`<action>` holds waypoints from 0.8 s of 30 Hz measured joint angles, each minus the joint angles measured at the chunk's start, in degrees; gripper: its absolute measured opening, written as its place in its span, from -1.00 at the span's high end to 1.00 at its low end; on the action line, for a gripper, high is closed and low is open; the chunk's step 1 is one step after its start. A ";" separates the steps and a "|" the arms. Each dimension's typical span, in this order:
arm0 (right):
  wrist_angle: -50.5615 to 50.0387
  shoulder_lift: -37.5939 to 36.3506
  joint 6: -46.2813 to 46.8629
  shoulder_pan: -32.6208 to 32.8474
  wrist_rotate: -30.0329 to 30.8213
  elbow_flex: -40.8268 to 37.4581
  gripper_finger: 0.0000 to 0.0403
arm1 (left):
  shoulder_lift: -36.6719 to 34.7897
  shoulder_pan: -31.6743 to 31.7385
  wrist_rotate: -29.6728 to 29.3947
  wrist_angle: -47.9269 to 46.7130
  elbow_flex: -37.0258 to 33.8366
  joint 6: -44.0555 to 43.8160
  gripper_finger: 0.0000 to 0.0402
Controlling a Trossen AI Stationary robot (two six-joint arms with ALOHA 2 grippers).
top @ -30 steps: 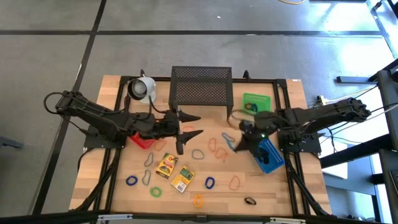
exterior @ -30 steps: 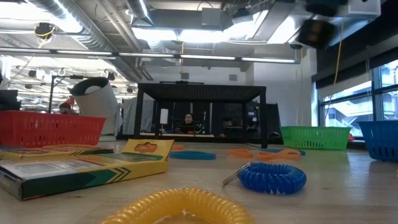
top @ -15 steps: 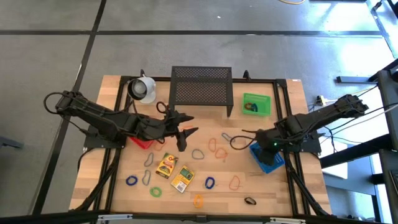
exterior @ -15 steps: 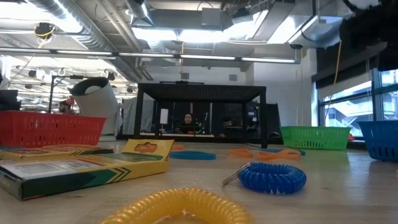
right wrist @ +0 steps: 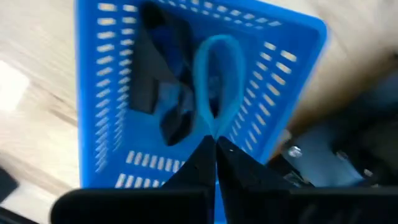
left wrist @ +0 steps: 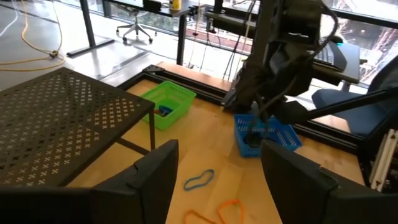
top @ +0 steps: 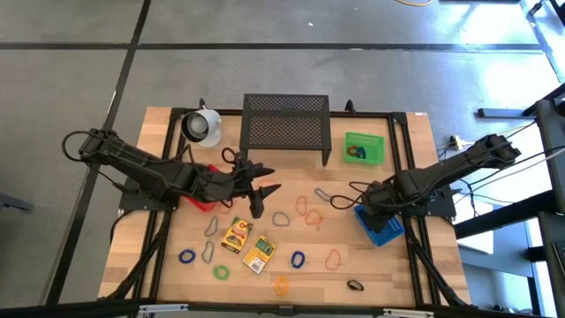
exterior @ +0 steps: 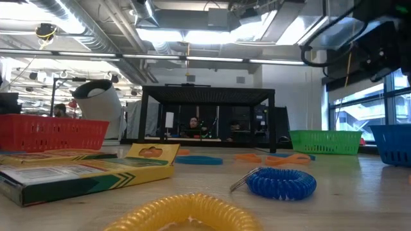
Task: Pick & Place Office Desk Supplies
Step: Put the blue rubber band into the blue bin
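My right gripper [right wrist: 216, 144] points down over the blue bin [top: 385, 226] at the table's right, shut on a light blue loop [right wrist: 214, 81]. My left gripper [top: 262, 189] is open above the table's middle left, with nothing between its fingers [left wrist: 152, 177]. On the table lie loose loops: orange [top: 305, 208], blue [top: 298, 259], green [top: 221, 272], grey [top: 281, 218], yellow [top: 281, 284] and black [top: 355, 285]. Two yellow packets [top: 236, 234] [top: 259, 253] lie flat near the table's middle. My right gripper pinches one end of the blue loop [right wrist: 215, 127] between its two fingertips, coming from above and pointing down. The loop hangs below the fingers over the inside of the blue bin. Whether its lower end touches the bin's contents, I cannot tell.
A black mesh stand [top: 285, 124] is at the far middle, with a white mug [top: 201, 125] to its left and a green bin [top: 364, 147] to its right. A red bin [top: 201, 200] lies under my left arm. Dark items [right wrist: 165, 93] lie inside the blue bin.
My right gripper has carried the blue loop from above the table's middle toward the right edge, has come down over the blue bin and has tipped from slanting to pointing straight down. My left gripper has tipped and rolled a little and stays open.
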 joint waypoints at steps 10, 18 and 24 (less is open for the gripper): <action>2.56 -0.01 0.92 -0.04 0.45 -0.12 0.75 | 0.02 -0.33 0.00 0.00 0.00 -0.55 -0.11; 2.58 -0.02 1.50 -0.04 1.82 -0.12 0.28 | 0.02 -0.35 0.20 -0.10 0.00 -0.52 -0.11; 2.60 -0.02 1.49 -0.04 1.92 -0.12 -0.07 | 0.02 -0.45 1.70 -2.66 -0.02 -2.00 -0.11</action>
